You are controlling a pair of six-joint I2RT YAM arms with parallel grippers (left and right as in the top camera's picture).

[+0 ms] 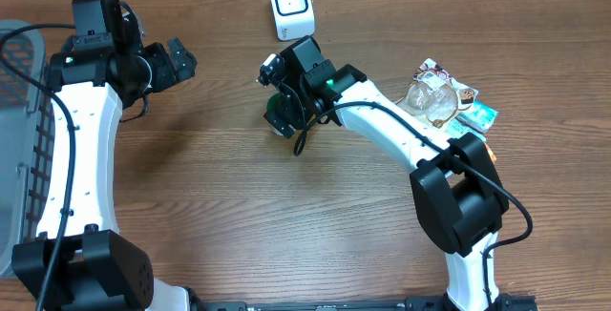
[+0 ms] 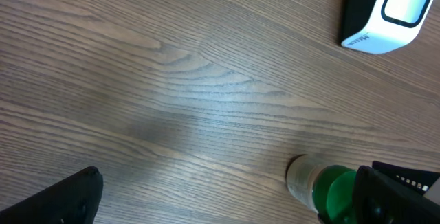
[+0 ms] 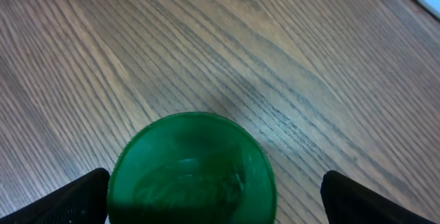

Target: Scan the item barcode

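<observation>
While the bottle [image 2: 306, 179] sits on the counter [image 1: 239, 206] near the scanner [image 1: 289, 6], my right gripper [image 3: 213, 186] straddles its green cap, jaws wide, nothing clamped. Left gripper [image 1: 179, 58] is wide open too, empty, well apart. Looks like the pick step. Next: close on the bottle, then turn its barcode to the scanner.

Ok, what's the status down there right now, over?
Left gripper open, empty. Right gripper open, straddling the green-lidded container. Nothing lies between it and the barcode scanner.
</observation>
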